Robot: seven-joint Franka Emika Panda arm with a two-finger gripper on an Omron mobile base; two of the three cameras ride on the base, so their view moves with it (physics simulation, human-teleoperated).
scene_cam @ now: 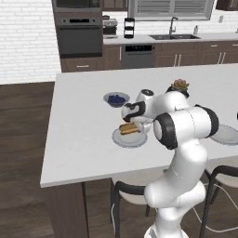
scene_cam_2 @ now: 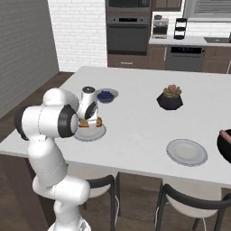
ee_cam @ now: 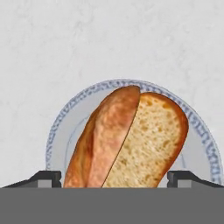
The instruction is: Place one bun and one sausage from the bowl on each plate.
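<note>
A grey plate (ee_cam: 65,127) lies on the white island at its near left, seen also as the plate (scene_cam: 122,141) (scene_cam_2: 97,134). On it rest the reddish-brown and porous tan halves of a split bun (ee_cam: 153,140), side by side and touching. My gripper (ee_cam: 114,179) hangs just over them and is open, one fingertip (ee_cam: 46,178) on each side of the bun, each close to the food. From the base views the hand (scene_cam: 135,114) (scene_cam_2: 89,110) covers part of the food (scene_cam: 130,128). A second grey plate (scene_cam_2: 186,151) is bare, and the black bowl (scene_cam_2: 225,146) sits at the right edge.
A small grey bowl of blueberries (scene_cam: 116,99) (scene_cam_2: 106,95) stands just behind the left plate. A black succulent pot (scene_cam_2: 170,99) sits mid-island. Two dark chairs (scene_cam_2: 180,203) stand under the near counter edge. My own arm (scene_cam: 186,130) looms over the counter's front.
</note>
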